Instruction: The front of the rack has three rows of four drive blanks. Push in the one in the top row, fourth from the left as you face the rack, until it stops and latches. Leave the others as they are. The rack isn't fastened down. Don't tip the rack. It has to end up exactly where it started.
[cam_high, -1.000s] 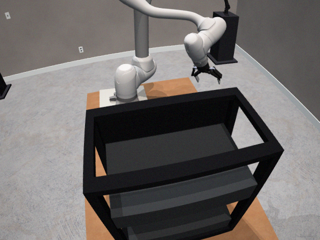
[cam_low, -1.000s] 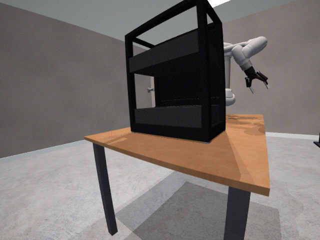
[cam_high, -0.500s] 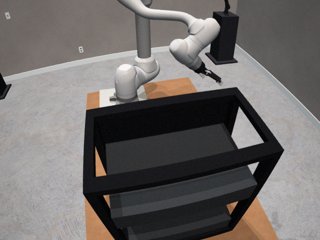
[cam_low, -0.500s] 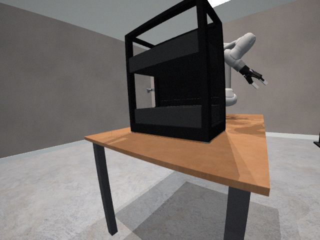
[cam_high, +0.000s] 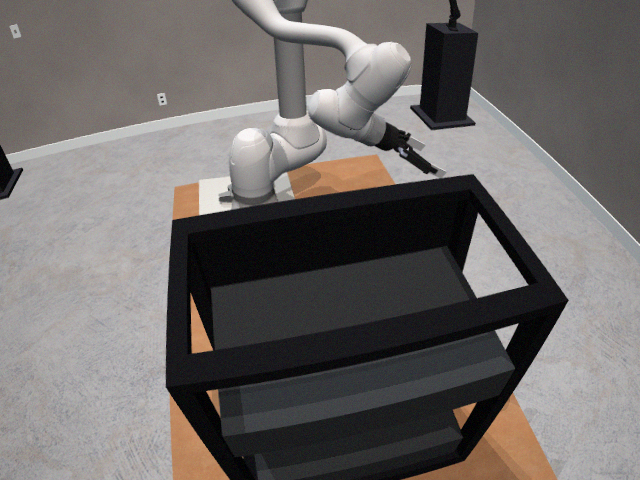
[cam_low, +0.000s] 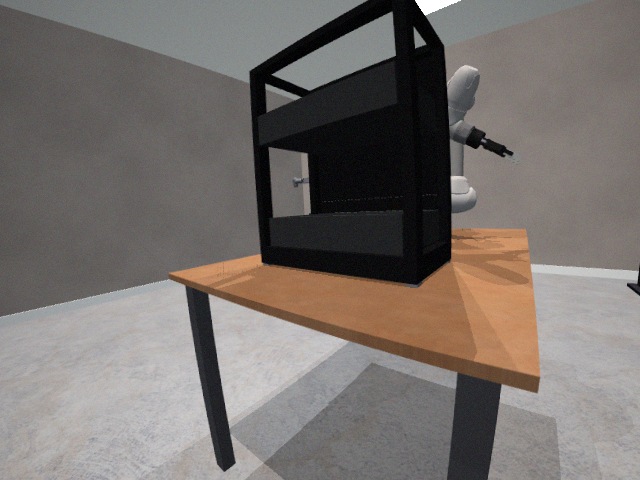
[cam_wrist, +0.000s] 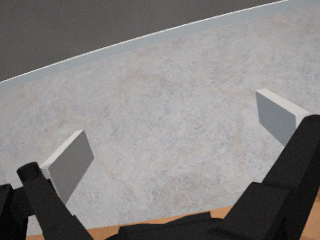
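Black rack (cam_high: 361, 198) off to one side of wide-apart, empty gripper (cam_high: 422, 156), target blank hidden on its robot-facing front; swing in level, then press slowly, squarely, without tipping.

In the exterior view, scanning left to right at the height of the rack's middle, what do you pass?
Grey wall → black rack, its left post first → white arm behind the rack's right edge → open gripper, apart from the rack and holding nothing → far wall.
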